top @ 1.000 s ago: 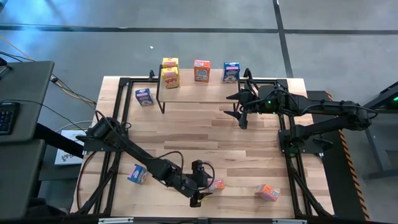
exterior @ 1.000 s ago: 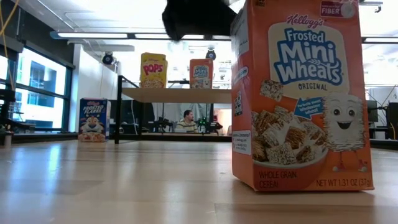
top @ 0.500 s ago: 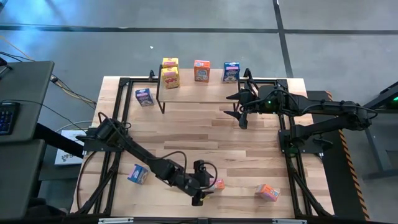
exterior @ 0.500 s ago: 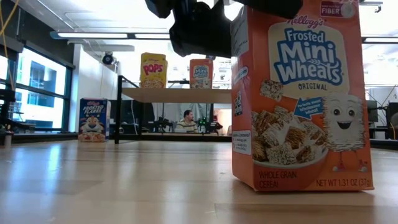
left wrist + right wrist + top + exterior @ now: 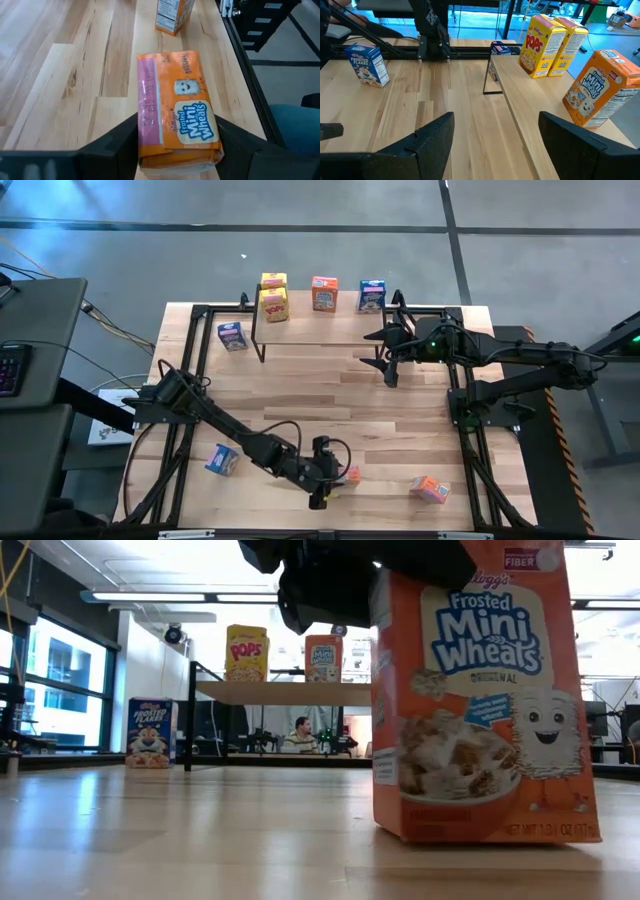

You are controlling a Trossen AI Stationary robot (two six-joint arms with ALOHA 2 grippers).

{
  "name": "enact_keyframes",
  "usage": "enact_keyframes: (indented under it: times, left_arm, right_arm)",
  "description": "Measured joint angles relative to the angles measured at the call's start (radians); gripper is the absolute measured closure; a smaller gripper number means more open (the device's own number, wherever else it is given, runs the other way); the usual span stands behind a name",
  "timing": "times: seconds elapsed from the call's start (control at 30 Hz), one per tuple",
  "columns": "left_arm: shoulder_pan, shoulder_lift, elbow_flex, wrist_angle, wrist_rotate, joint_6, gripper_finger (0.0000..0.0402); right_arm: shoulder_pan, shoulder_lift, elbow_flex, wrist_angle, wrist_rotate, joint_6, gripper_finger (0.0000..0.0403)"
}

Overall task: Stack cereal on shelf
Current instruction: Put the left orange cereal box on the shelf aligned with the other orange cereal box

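At the counter's (image 5: 300,395) near edge, the left gripper (image 5: 330,477) has its fingers closed around an orange Mini-Wheats box (image 5: 177,125) (tilted slightly in the low view). The right gripper (image 5: 380,348), fingers open, hovers beside the shelf (image 5: 540,107) holding four boxes.

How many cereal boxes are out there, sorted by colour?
Yellow boxes: 2
Orange boxes: 3
Blue boxes: 3
Total: 8
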Motion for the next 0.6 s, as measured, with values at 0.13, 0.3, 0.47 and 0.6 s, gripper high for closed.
enact_keyframes:
  times: [0.13,0.3,0.47,0.6]
  left_arm:
    - [0.003,-0.02,0.0,-0.027,-0.013,0.029,0.0219]
    - [0.02,-0.036,0.0,-0.048,-0.003,0.042,0.022]
    - [0.042,-0.047,0.0,-0.09,0.013,0.052,0.022]
    - [0.064,-0.103,0.0,-0.142,0.012,0.078,0.0221]
  right_arm:
    - [0.0,0.0,0.0,0.0,0.0,0.0,0.0121]
    - [0.0,0.0,0.0,0.0,0.0,0.0,0.0121]
    - [0.0,0.0,0.0,0.0,0.0,0.0,0.0121]
    - [0.0,0.0,0.0,0.0,0.0,0.0,0.0121]
